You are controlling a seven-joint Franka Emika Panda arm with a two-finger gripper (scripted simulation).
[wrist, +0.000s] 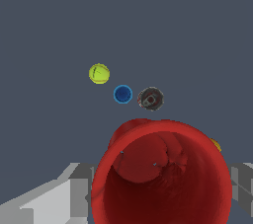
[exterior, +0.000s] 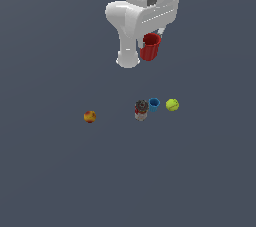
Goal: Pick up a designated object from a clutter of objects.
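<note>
The white arm (exterior: 135,16) hangs high over the far part of the dark floor (exterior: 50,171), and its gripper (wrist: 160,188) is clamped on the red cup (exterior: 150,46), which sits tilted in the air well above the other things, so the pickup looks essentially done. Left on the floor are the tennis ball (exterior: 172,104) at the right, the blue cup (exterior: 154,104) beside it, the grey-and-red object (exterior: 141,110) close to that cup, and the apple-like ball (exterior: 89,116) well apart on the left.

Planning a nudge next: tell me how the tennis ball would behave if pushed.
The tennis ball is round and sits free, so it would probably roll away. The blue cup stands close beside it; a push that way may knock it.
</note>
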